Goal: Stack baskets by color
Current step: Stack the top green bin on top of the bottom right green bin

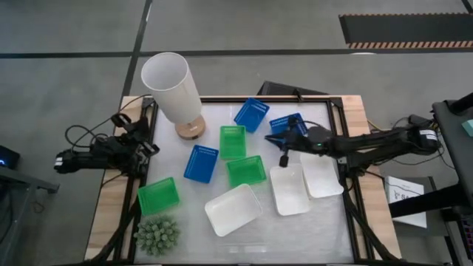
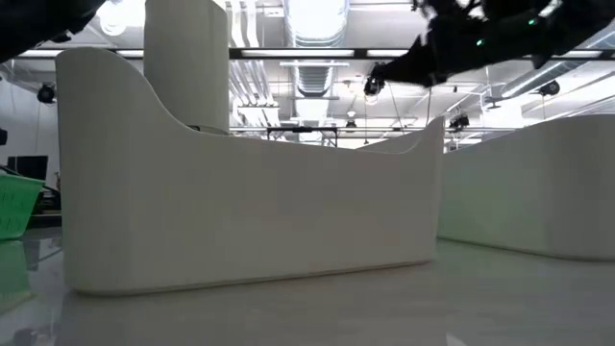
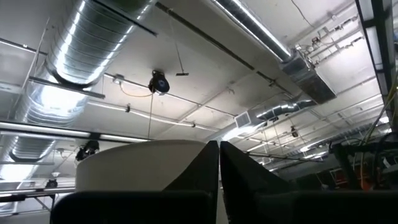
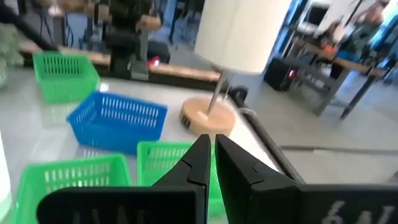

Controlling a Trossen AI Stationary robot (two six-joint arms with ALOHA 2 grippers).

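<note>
Glossy white table top [image 1: 325, 236] with wooden edges, carrying nine loose baskets, none nested.

Blue mesh-sided rectangular plastic baskets, three:
- one [image 1: 251, 114] at the far side, right of the lamp;
- one [image 1: 287, 124] further right, partly under the right arm;
- one [image 1: 201, 163] mid-table, just left of the green pair.

Green mesh-sided rectangular plastic baskets, three:
- one [image 1: 233, 141] at centre;
- one [image 1: 245, 171] just nearer than it, close beside;
- one [image 1: 158, 196] at the left edge, beside the plant.

White tray-like shallow plastic baskets, three:
- one [image 1: 233, 210] near-centre, lying askew;
- one [image 1: 289, 190] to its right;
- one [image 1: 321, 175] right again, touching or nearly touching its neighbour.

Not for sorting: tall white cylinder lamp [image 1: 172, 88] on a round wooden base at the far left; small spiky green plant [image 1: 157, 234] at the near left corner.

Right gripper [image 1: 282, 158]: fingers clenched together, grasping nothing, reaching in over the table near the right-hand blue basket and the middle white tray; wrist view facing the lamp base and the green and blue baskets.

Left gripper [image 1: 151, 148]: pinched closed, empty, parked at the table's left edge, wrist camera pointing at the ceiling.

Progress, judged: nothing stacked yet in any colour. Remaining: all three piles, two lifts per colour.
</note>
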